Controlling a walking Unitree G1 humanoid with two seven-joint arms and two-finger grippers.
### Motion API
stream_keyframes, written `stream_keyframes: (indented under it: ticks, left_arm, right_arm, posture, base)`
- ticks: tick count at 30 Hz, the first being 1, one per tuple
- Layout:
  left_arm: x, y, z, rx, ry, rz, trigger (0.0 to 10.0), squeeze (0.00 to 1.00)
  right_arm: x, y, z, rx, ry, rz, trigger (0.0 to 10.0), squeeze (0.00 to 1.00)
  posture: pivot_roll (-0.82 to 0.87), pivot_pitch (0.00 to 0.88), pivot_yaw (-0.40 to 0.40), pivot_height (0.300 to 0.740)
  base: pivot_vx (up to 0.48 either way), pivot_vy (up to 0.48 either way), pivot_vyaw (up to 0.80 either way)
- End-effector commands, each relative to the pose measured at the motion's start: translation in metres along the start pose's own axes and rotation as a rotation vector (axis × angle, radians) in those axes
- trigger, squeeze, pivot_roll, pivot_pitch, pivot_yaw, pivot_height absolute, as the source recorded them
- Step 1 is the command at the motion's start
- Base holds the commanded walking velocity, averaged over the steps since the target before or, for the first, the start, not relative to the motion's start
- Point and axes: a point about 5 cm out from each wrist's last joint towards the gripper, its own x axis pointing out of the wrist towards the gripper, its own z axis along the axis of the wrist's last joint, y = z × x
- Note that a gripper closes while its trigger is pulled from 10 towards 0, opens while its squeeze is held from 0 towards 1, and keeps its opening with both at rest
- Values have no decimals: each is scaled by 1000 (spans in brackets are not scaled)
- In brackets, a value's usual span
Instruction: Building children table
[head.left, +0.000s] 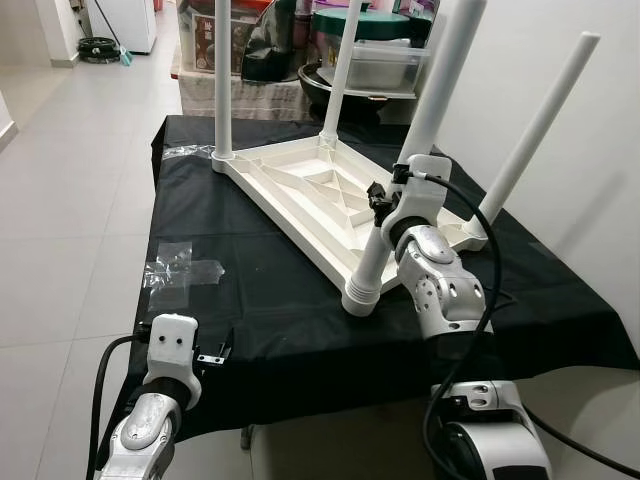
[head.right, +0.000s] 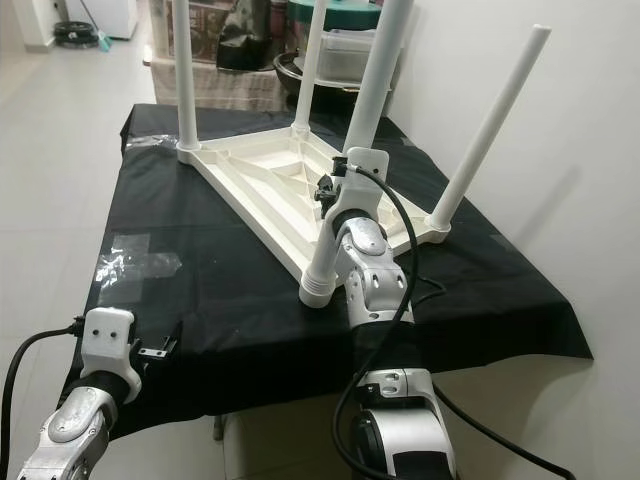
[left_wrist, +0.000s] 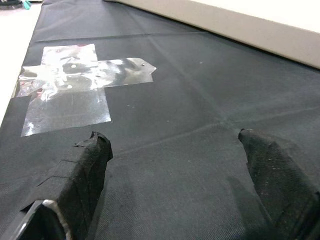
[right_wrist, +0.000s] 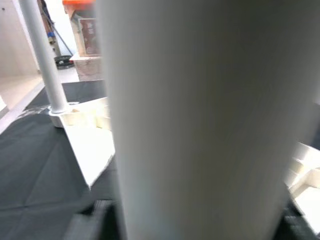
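Right gripper (head.left: 385, 200) clamps the near leg (head.left: 405, 165) of the upturned table (head.left: 300, 190) — twist straight w/o tilting; left gripper (left_wrist: 175, 150) wide, idle.

The right gripper's (head.left: 384, 203) black fingertips show past the left side of the white plastic table leg (head.left: 415, 150) it reaches around, so their grip is perhaps closed. That leg's top is cut off by the frame edge. In the right wrist view the leg is a close blur.
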Motion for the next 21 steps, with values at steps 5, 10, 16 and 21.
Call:
stream_keyframes:
  ticks: [5,10,16,21]
  left_arm:
    - [1,-3,-2,-1,0,-8,10000,0]
    - [1,-3,-2,4,3,-20,10000,0]
    - [6,-3,1,15,-8,-27,10000,0]
    - [5,-2,1,14,-9,-25,10000,0]
  right_arm:
    - [7,-23,36,-12,-106,115,10000,133]
    - [2,-11,45,-103,-155,524,10000,0]
    - [4,-7,1,-145,34,740,8314,0]
    - [7,-8,-5,-139,49,684,0,0]
  posture:
    - [15,0,-134,740]
    - [7,0,-123,740]
    - [13,0,-125,740]
    - [13,0,-125,740]
  base:
    - [0,0,0]
    - [0,0,0]
    - [0,0,0]
    - [0,0,0]
